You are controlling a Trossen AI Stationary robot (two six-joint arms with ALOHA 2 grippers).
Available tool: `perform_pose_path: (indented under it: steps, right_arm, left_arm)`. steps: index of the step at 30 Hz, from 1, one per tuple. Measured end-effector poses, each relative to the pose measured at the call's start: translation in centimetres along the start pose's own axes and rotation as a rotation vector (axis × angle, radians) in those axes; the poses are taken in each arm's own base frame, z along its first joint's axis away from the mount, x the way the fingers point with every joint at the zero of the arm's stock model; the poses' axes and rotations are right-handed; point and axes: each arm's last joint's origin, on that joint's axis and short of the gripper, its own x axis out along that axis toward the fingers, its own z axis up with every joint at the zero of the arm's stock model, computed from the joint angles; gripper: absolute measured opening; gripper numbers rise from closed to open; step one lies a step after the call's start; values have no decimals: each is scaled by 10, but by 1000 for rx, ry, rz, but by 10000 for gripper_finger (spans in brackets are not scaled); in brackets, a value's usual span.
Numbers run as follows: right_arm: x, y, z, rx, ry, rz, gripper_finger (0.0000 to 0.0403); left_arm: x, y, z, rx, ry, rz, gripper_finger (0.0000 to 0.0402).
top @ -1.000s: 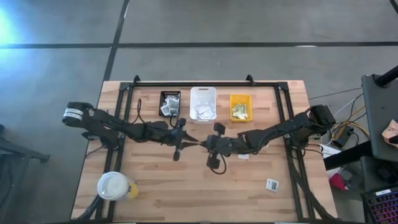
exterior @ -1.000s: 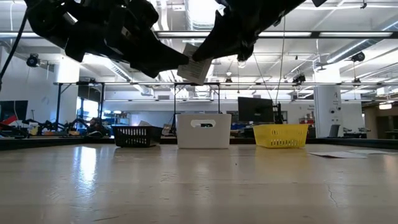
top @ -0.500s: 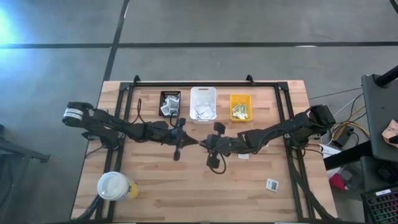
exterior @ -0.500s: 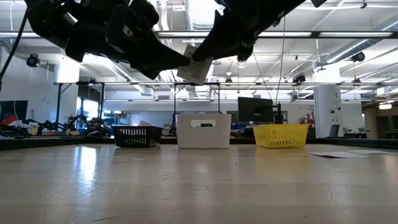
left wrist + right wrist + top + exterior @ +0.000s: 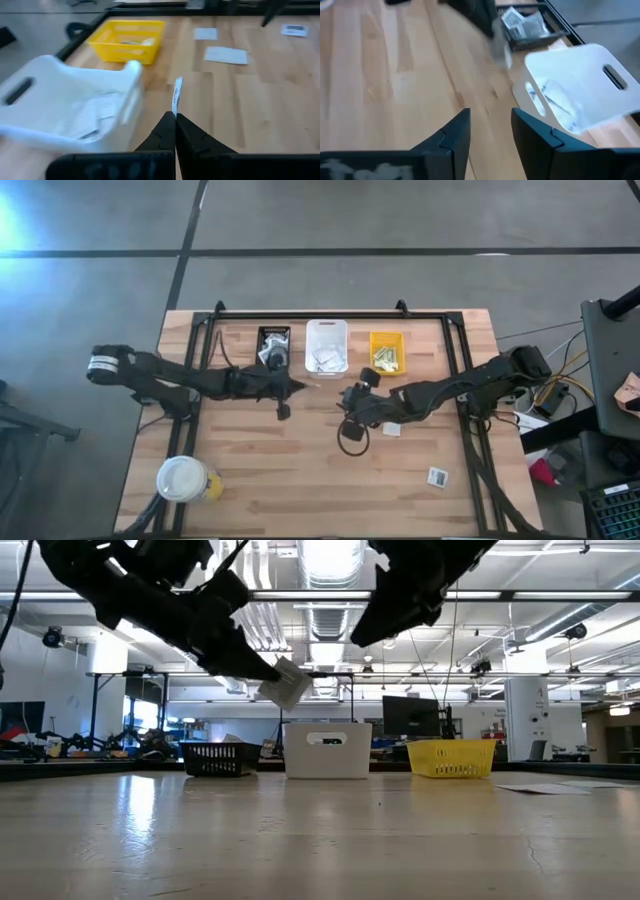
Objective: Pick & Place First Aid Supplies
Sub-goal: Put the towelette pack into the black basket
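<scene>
A: Item one, left gripper (image 5: 300, 386)?
B: Raised above the table (image 5: 250, 450), just in front of the gap between the black bin (image 5: 273, 345) and the white bin (image 5: 327, 346). Fingers pressed together on a small white packet (image 5: 283, 682), gripped by its edge. In the left wrist view the packet (image 5: 176, 95) stands on edge, rising from the closed fingertips (image 5: 172, 119).

A: Item two, right gripper (image 5: 349, 401)?
B: Also raised, near the table's middle, in front of the white bin and the yellow bin (image 5: 386, 352). Fingers partly open, nothing between them; the right wrist view shows bare wood in the gap (image 5: 490, 125). The two grippers are apart, not touching.

A: Item three, bins?
B: Three in a row along the far edge: black, white, yellow, left to right. The black one holds white packets with dark patches, the white one holds white packets, the yellow one holds pale yellow-green strips.

A: Item four, loose supplies?
B: One packet with a dark patch (image 5: 437, 476) lies flat near the front right corner. A second white packet (image 5: 391, 429) lies flat beside the right arm's wrist, partly covered by it.

A: Item five, other?
B: A large white-lidded cup (image 5: 182, 478) stands at the front left corner, well apart from both grippers.
</scene>
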Motion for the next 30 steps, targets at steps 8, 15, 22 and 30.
perform_pose_path:
  steps: [8,15,22,30]
  right_arm:
    - [-2,-3,-6,-8,51,-12,133]
    - [-2,-3,-9,-17,68,-14,121]
    - [-2,-3,-10,-19,70,-13,116]
    - [-1,-3,-13,4,77,-16,126]
  left_arm:
    - [-24,46,10,-145,0,178,0]
    - [-46,90,5,-387,31,360,0]
    - [-49,106,-10,-543,138,370,0]
    - [-38,107,-21,-594,208,369,0]
